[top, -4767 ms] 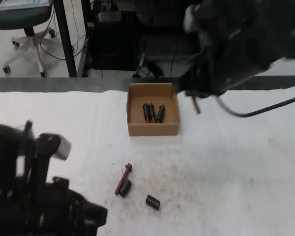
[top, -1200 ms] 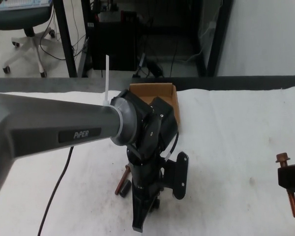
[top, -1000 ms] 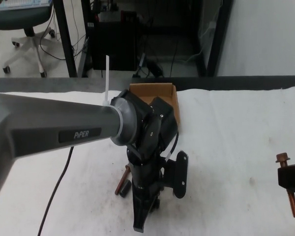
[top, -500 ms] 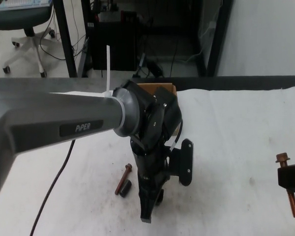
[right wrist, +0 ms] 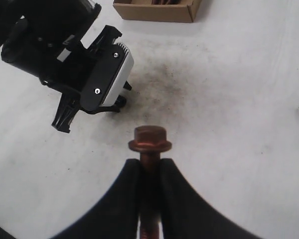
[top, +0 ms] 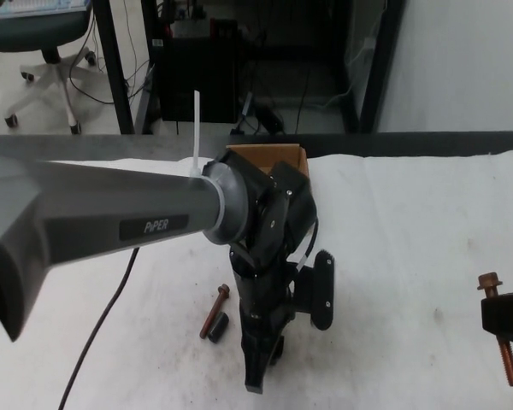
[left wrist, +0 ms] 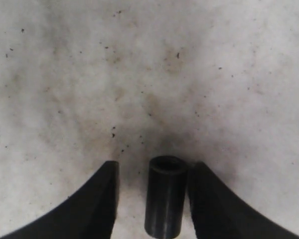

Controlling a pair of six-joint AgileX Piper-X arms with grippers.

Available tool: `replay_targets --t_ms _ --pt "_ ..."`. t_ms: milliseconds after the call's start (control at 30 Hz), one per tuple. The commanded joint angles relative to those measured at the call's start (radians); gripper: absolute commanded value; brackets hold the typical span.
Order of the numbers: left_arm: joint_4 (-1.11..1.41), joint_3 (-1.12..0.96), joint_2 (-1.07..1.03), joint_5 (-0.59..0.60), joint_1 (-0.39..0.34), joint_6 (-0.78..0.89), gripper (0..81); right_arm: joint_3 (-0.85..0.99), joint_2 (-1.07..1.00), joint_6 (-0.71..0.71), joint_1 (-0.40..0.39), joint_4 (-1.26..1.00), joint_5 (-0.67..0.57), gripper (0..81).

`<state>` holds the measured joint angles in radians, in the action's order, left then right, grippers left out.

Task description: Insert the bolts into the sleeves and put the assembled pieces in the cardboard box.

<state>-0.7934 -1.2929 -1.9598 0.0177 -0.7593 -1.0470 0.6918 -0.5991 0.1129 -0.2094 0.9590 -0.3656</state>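
With its fingers (left wrist: 100, 201) parted, the left gripper (left wrist: 154, 172) is straddling a sleeve (left wrist: 164, 204) lying on the bench (left wrist: 139, 74) just beside one finger, so an uneven squeeze is risking rolling it out, while the right gripper (right wrist: 149, 167) is clamping a bolt (right wrist: 150, 139) well apart

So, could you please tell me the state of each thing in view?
left gripper: open around sleeve
sleeve: lying on bench, empty
right gripper: shut on held bolt
held bolt: head up, unsleeved
loose bolt: lying on bench, unsleeved
second sleeve: lying beside loose bolt
cardboard box: open-topped
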Motion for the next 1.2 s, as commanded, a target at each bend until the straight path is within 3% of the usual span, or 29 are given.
replay_targets --t_ms 0,100,267,533,633,767,800,900,1067,1167 --pt "-0.005 0.001 -0.016 -0.025 0.0 0.008 42.4 0.002 0.005 0.0 0.004 0.005 -0.015 0.8" --pt "-0.009 0.001 -0.016 -0.025 0.0 0.008 40.4 0.002 0.005 0.0 0.004 0.005 -0.015 0.8" --pt "-0.039 0.001 -0.016 -0.039 0.0 0.039 27.5 0.002 0.005 0.0 0.004 0.005 -0.015 0.8" --pt "-0.059 0.001 -0.016 -0.041 0.0 0.045 27.0 0.002 0.005 0.0 0.004 0.002 -0.015 0.8" --pt "-0.059 0.001 -0.016 -0.041 0.0 0.045 19.7 0.002 0.005 0.0 0.004 0.002 -0.015 0.8" --pt "-0.059 0.001 -0.016 -0.041 -0.003 0.051 0.1 0.002 0.005 0.0 0.004 0.002 -0.008 0.8" --pt "-0.059 -0.001 -0.011 -0.037 -0.006 0.061 0.0 0.002 0.005 0.0 0.004 0.002 -0.006 0.8" --pt "-0.059 -0.016 -0.011 -0.03 -0.016 0.175 0.0 0.002 0.005 0.0 0.004 0.002 -0.001 0.8" --pt "-0.082 -0.023 0.033 -0.018 -0.03 0.526 0.0 0.002 0.005 0.003 0.004 0.0 0.087 0.8" --pt "-0.125 -0.023 0.083 0.021 -0.032 0.61 0.1 0.002 0.005 0.062 0.004 -0.035 0.091 0.8"
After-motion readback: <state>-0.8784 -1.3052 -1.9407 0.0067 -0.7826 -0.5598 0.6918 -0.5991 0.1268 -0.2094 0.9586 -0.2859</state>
